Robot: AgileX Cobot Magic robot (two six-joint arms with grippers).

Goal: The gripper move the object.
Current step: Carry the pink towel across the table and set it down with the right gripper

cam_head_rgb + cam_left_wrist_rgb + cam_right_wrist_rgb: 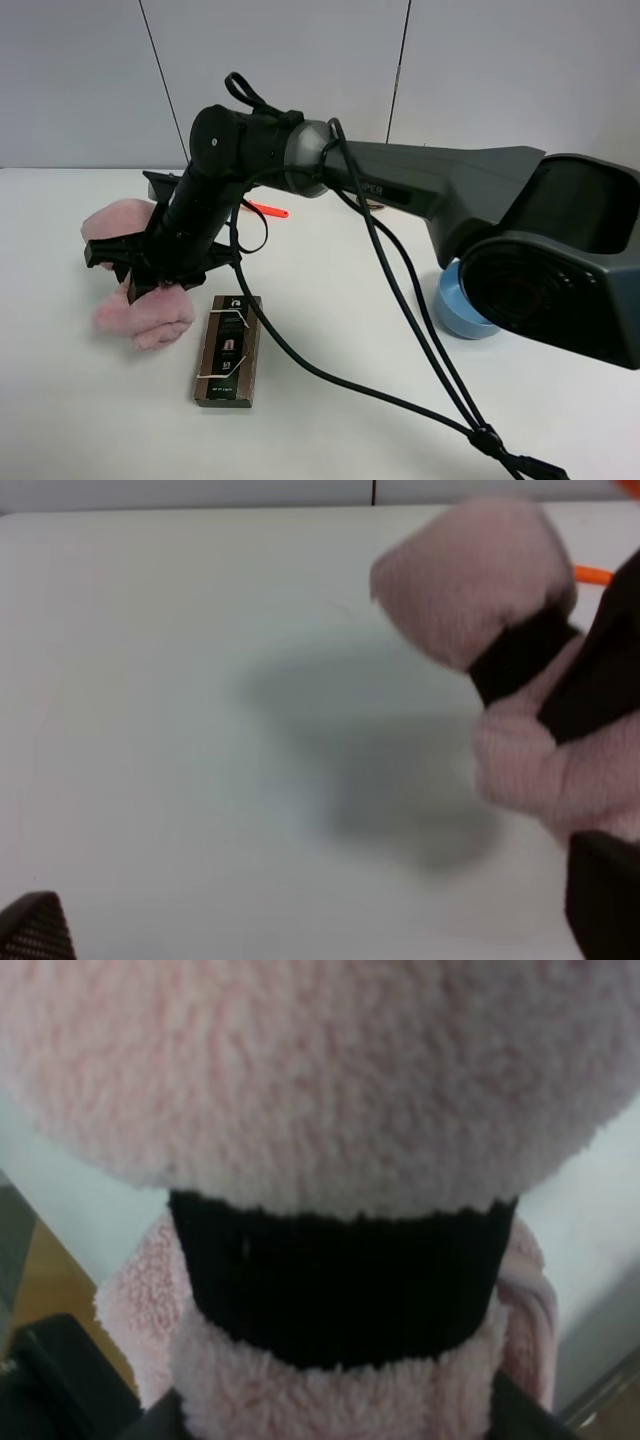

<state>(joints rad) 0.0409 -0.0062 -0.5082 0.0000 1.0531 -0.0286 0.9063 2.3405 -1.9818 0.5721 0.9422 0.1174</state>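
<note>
The right gripper point(150, 275) is reaching across to the left side and pinching the towel point(155, 318) at its band point(340, 1280). The towel's long axis is running near to far. It is seemingly hanging just off the table point(100, 420), left of the box point(228, 350).

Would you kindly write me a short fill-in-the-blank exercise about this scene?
1. The right pincer grips the pink towel at its ___ band.
2. The flat box beside the towel is dark ___.
3. The round thing on the right of the exterior view is light ___.
Missing words: black; brown; blue.
</note>
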